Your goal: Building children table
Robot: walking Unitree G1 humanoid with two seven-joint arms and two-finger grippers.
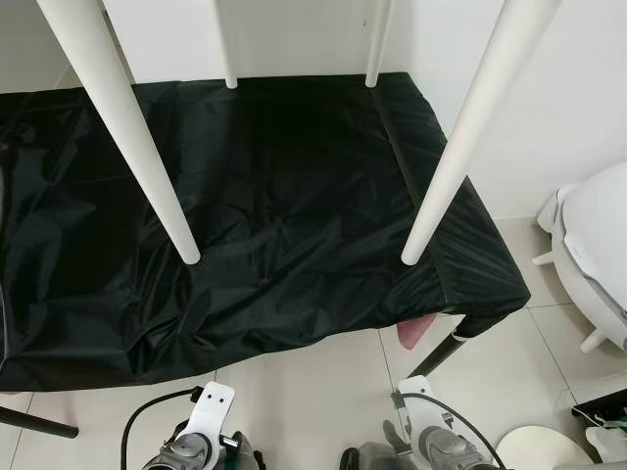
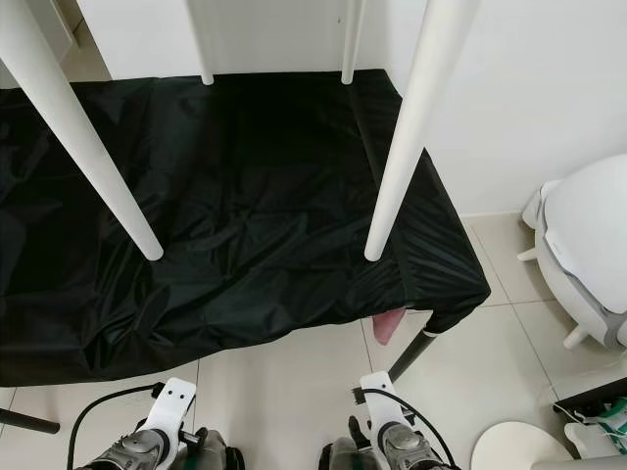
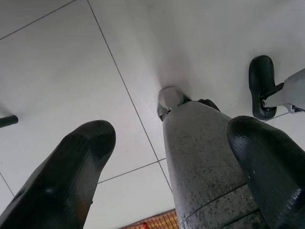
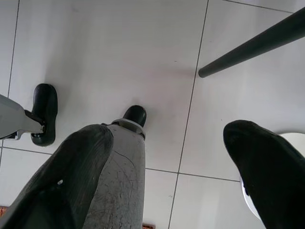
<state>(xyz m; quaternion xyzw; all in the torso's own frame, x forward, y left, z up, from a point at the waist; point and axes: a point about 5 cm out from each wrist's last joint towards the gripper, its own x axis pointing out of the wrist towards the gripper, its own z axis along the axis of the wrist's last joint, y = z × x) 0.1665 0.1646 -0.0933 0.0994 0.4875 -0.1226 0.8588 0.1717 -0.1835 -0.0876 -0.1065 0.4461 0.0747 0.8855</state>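
Four white tapered table legs stand on a surface draped with black cloth: the near left leg, the near right leg, and two far legs by the wall. The tabletop above them is out of frame. Both arms hang low in front of the cloth, the left arm and the right arm. My left gripper is open and points down at the tiled floor, holding nothing. My right gripper is open over the floor too.
A black support leg slants out under the cloth's near right corner, beside something pink. A white rounded chair-like object stands at the right, and a white round disc lies on the floor. My own legs are below the grippers.
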